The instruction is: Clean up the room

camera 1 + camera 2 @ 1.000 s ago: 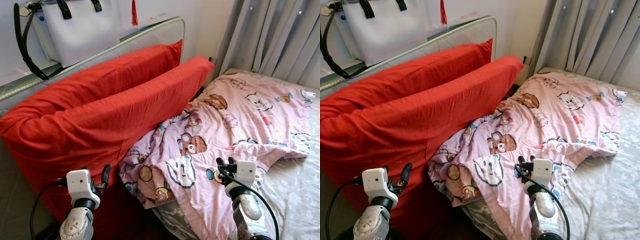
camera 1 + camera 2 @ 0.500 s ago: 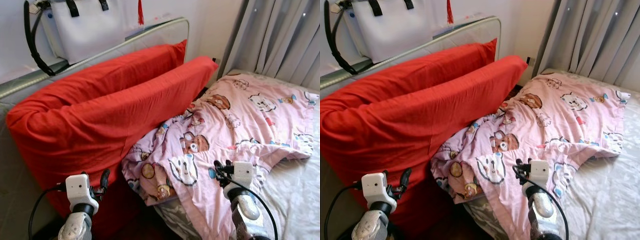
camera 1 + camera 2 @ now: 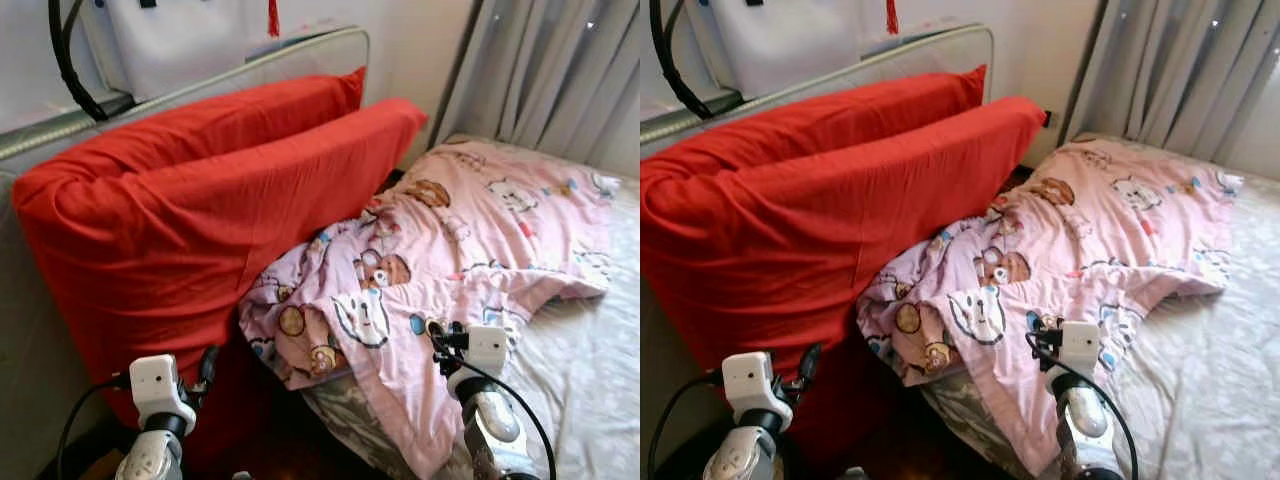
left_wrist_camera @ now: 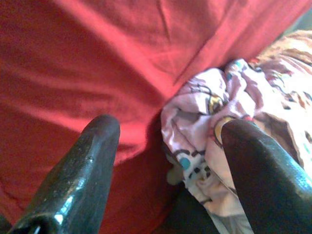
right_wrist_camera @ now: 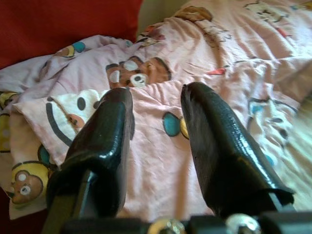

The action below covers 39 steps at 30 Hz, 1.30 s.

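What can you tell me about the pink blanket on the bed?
The pink blanket is thin cloth printed with cartoon bears and cats. It lies rumpled across the grey bed sheet, bunched at the near end, where its crumpled edge presses against the red pillows and hangs over the bed's corner. Neither claw touches it.

Open left end effector [image 4: 165,146] — red pillow [image 4: 97,63], rumpled pink quilt [image 4: 234,107] beyond
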{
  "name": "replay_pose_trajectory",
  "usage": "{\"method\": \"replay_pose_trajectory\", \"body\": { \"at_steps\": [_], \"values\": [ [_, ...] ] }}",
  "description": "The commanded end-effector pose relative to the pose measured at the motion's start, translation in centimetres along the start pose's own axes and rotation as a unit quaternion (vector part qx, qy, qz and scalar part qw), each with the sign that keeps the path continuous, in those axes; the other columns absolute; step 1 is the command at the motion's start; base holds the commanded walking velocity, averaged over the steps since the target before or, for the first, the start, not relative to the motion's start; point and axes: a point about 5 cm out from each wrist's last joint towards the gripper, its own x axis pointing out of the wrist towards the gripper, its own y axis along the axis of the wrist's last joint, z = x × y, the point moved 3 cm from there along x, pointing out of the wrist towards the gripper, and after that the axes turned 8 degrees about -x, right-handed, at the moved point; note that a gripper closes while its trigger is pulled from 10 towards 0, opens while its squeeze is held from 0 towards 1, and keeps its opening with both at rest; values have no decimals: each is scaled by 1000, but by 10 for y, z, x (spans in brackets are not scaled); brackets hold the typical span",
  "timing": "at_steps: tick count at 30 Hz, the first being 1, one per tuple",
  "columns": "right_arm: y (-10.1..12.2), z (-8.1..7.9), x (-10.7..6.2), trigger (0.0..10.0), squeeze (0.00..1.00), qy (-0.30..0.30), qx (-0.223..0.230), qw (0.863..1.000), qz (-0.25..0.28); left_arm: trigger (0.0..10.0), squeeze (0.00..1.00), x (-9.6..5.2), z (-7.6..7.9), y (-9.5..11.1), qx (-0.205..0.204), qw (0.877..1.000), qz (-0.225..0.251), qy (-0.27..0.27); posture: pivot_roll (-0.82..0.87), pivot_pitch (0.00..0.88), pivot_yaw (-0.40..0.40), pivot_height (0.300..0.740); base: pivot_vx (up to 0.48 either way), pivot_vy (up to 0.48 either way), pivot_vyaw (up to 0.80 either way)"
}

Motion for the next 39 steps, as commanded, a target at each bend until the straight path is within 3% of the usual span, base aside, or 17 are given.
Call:
{"method": "replay_pose_trajectory", "body": {
  "at_steps": [1,29,39],
  "values": [
    [2,2,0,10000,0,-3,-3,1000,4,10000,0,1,1,0,-1,1000,3,-4,15,16,-38,665,0,0,0],
    [-6,-5,2,10000,0,14,-10,999,-28,10000,0,2,0,-4,-2,1000,-2,-10,19,19,-36,631,0,0,0],
    [-4,-6,1,10000,0,13,-5,1000,-17,10000,0,2,0,-4,-1,1000,-3,-12,21,21,-34,621,0,0,0]
  ]
}}
